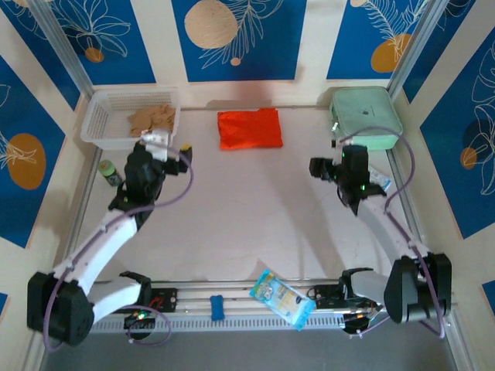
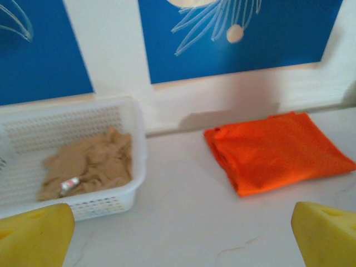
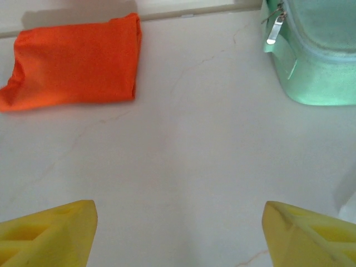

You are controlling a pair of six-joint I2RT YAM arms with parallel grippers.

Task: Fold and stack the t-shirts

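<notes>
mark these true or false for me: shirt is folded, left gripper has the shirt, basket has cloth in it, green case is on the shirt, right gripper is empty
1. The orange-red t-shirt lies folded on the table. True.
2. The left gripper is shut on the t-shirt. False: its jaws stand wide open and empty, short of the shirt.
3. The white basket holds a crumpled beige cloth. True.
4. The mint-green case sits on top of the t-shirt. False: it stands apart, in the far right corner.
5. The right gripper is open and holds nothing. True.
</notes>
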